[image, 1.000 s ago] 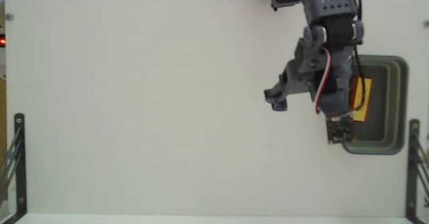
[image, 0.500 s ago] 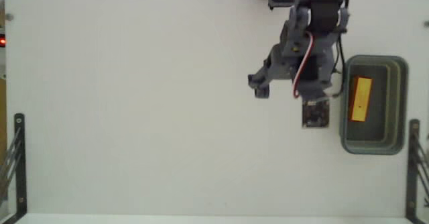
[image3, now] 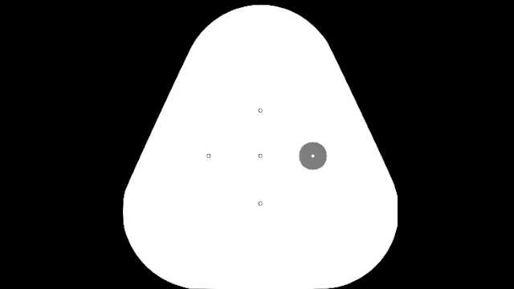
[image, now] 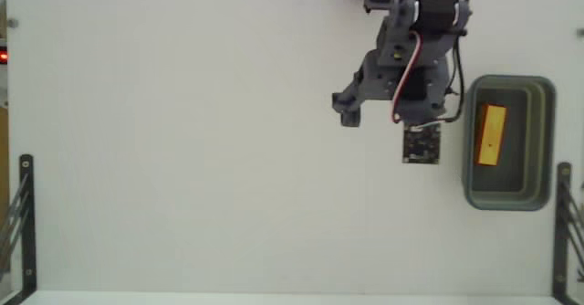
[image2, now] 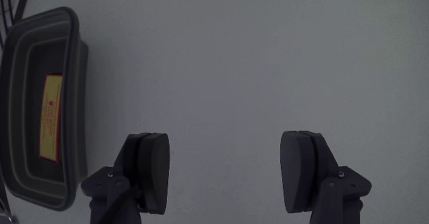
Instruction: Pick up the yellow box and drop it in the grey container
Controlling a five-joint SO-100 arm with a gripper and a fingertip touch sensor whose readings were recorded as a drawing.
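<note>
- We see the yellow box (image: pixel 491 134) lying flat on the floor of the grey container (image: pixel 547 141) in the fixed view, its long side running along the container's long side and its left long edge up against the left wall.
- In the wrist view the same yellow box (image2: pixel 51 119) sits inside the grey container (image2: pixel 77 96), face up, with printing on it too small for us to read.
- The gripper (image2: pixel 224 174) shows its 2 fingers (image2: pixel 149 170) spread wide in the wrist view, with only bare white table (image2: pixel 268 63) between them; it pinches nothing.
- In the fixed view the arm (image: pixel 415 58) stands beside the container, on the side away from its far wall, and no part of it overlaps the rim.
- We judge the task done as things lie: the box is in the container and the hand is empty.
- We judge the box light and stiff, likely thin card, so hard pinching could dent it.
- Were it to be taken up again, we would grip it across its 2 long edges near the middle, since its flat face offers no hold and the container walls limit the approach to straight down.
</note>
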